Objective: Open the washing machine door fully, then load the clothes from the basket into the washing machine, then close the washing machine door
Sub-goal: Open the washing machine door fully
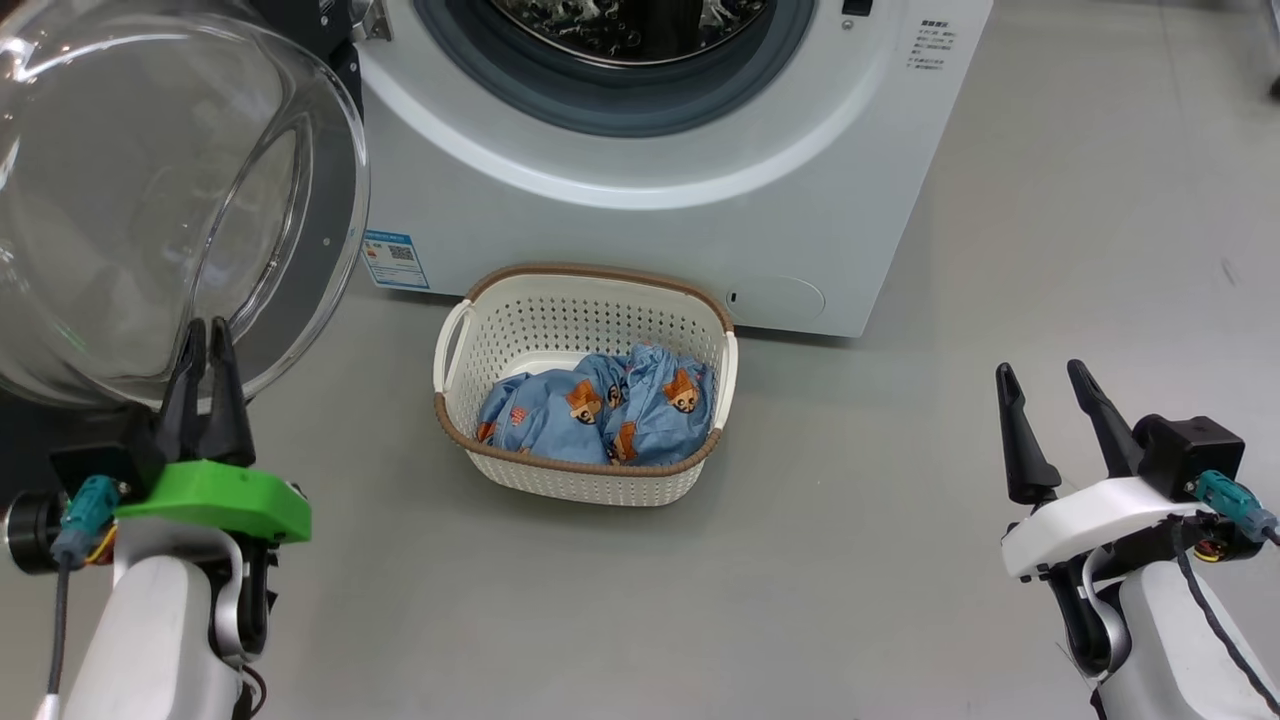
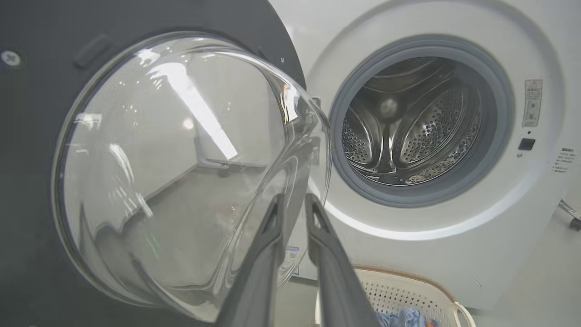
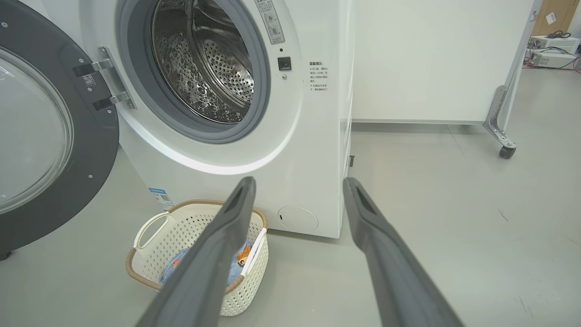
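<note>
At the machine's foot: the basket [image 1: 600, 272] sits just before the washing machine [image 1: 650, 230], beside its round flap [image 1: 775, 298]; the clothes [image 1: 600, 405] lie heaped inside.
Door: the washing machine door [image 1: 150, 200] hangs swung wide at the robot's left.
Left gripper [image 1: 205, 335]: tips by the glass bowl's lower edge; fingers nearly together, thin slit, nothing in it (clenched or released, cannot tell).
Right gripper [image 1: 1040, 370]: fingers spread wide, empty.
Open room: bare grey floor [image 1: 900, 500] between basket and right gripper.
Left wrist view: looks into the steel drum [image 2: 408, 122].
Right wrist view: door hinge [image 3: 106, 86]; white wheeled panel [image 3: 431, 59] beyond the machine.
</note>
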Tool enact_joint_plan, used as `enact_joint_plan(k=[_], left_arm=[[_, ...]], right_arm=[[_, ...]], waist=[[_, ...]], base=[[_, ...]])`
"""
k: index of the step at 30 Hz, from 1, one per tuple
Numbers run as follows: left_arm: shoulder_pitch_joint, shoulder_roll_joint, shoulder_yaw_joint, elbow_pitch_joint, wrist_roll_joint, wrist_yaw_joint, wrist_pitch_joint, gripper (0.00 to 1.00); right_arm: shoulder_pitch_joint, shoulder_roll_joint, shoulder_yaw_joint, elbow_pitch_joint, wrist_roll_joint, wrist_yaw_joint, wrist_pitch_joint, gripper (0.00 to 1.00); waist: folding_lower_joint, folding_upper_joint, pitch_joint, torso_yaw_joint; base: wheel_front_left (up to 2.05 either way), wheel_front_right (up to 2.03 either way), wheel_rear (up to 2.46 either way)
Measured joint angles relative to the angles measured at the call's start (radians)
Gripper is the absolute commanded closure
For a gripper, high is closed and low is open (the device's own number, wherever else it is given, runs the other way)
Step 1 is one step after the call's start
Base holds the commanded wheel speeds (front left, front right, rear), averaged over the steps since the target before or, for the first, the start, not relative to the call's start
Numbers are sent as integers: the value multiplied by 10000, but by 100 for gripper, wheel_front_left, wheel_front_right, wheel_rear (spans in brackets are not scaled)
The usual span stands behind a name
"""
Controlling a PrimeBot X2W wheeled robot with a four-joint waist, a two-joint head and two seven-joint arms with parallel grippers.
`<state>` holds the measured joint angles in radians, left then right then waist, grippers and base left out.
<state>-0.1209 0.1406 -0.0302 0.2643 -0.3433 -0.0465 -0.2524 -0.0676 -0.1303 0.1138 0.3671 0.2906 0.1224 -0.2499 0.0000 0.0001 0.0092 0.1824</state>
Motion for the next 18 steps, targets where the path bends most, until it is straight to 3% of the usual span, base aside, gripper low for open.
enact_joint_plan(k=[1,3,5,6,18], left_arm=[[126,2,-25,-2,10,-33,0,65],[351,0,-42,-48,35,-100,2,30],[465,-8,-48,-98,102,-104,2,7],[492,-8,-54,-105,104,-105,2,0],[1079,-104,-284,-274,259,-311,2,0]], right_arm=[[5,12,25,-4,0,0,0,0],[17,25,63,-31,0,0,0,0],[59,25,71,-86,0,0,0,0],[91,25,69,-117,0,0,0,0],[154,-19,63,-529,-4,0,0,0]], waist=[[0,0,-41,-68],[0,0,-114,-216],[0,0,-176,-365],[0,0,-204,-437],[0,0,-373,-1161]], base=[[0,0,0],[0,0,0],[0,0,0],[0,0,0],[0,0,0]])
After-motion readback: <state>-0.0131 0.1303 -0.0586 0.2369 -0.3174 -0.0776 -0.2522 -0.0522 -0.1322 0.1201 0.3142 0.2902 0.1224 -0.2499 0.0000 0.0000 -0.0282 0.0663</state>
